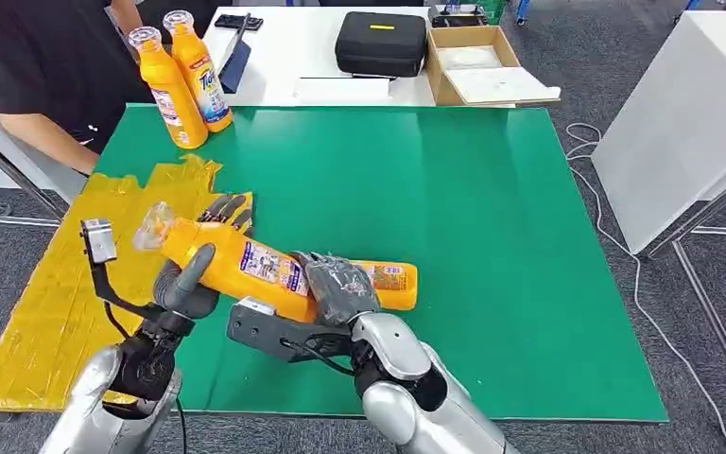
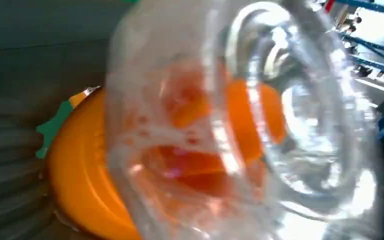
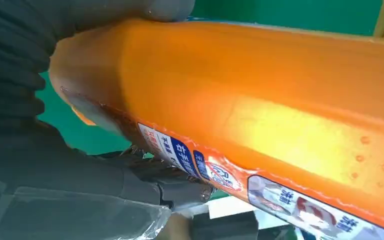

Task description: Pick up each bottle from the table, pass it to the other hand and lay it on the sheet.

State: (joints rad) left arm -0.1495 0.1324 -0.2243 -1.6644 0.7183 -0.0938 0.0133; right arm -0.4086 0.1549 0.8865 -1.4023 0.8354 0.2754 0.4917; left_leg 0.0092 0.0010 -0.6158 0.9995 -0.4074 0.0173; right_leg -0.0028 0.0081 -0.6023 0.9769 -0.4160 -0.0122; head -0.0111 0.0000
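An orange bottle (image 1: 246, 267) with a clear cap (image 1: 151, 227) hangs tilted over the front left of the green mat (image 1: 492, 236). My left hand (image 1: 194, 274) is open around it near the neck, thumb in front and fingers behind it. My right hand (image 1: 336, 288) grips its base end. The clear cap (image 2: 260, 115) looms close and blurred in the left wrist view. The bottle's orange body (image 3: 260, 100) lies across my right hand (image 3: 25, 70) in the right wrist view. A second orange bottle (image 1: 389, 284) lies on the mat just behind my right hand. The yellow sheet (image 1: 57, 303) lies to the left.
Two more orange bottles (image 1: 184, 80) stand upright at the mat's far left corner. A person (image 1: 47, 66) in black stands beyond the sheet. Behind the mat, a white table holds a black case (image 1: 380, 43) and a cardboard box (image 1: 477, 66). A grey-white table (image 1: 690, 123) stands to the right.
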